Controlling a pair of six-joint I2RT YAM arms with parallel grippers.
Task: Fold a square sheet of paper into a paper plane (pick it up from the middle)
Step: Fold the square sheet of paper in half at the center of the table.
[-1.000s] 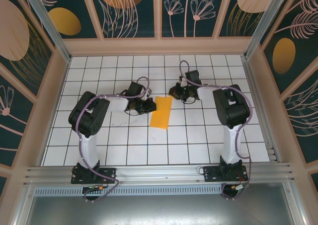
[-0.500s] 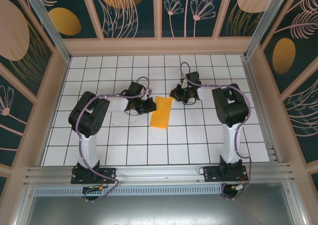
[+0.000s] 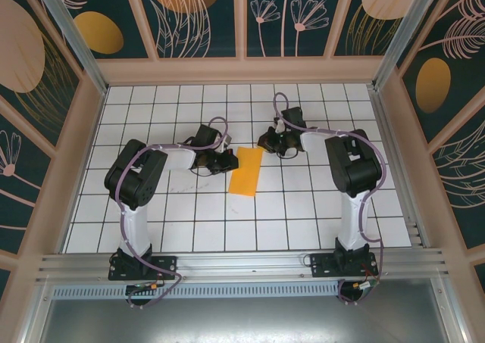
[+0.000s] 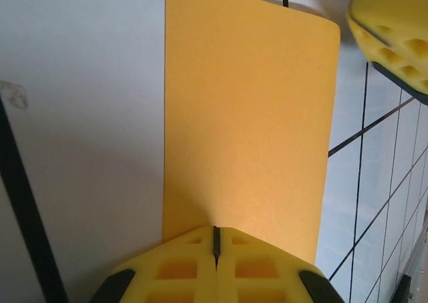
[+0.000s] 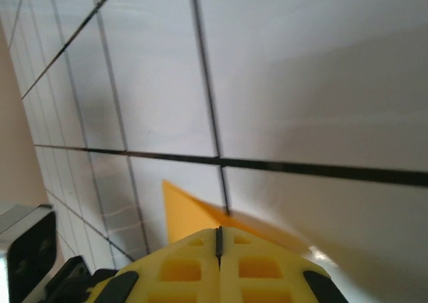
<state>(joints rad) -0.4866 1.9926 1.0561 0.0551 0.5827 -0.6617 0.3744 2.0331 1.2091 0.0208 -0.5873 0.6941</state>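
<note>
The left pincer (image 3: 229, 162) is closed, its tips at the left edge of the paper (image 3: 246, 171), seemingly pressing on it rather than gripping. The paper, folded to a strip, lies flat near the middle of the bench (image 3: 151, 229). The right pincer (image 3: 265, 141), also closed, seems to be pinching the strip's far right corner. A sideways drag by either could skew the fold; the far end curls up and may spring open.
</note>
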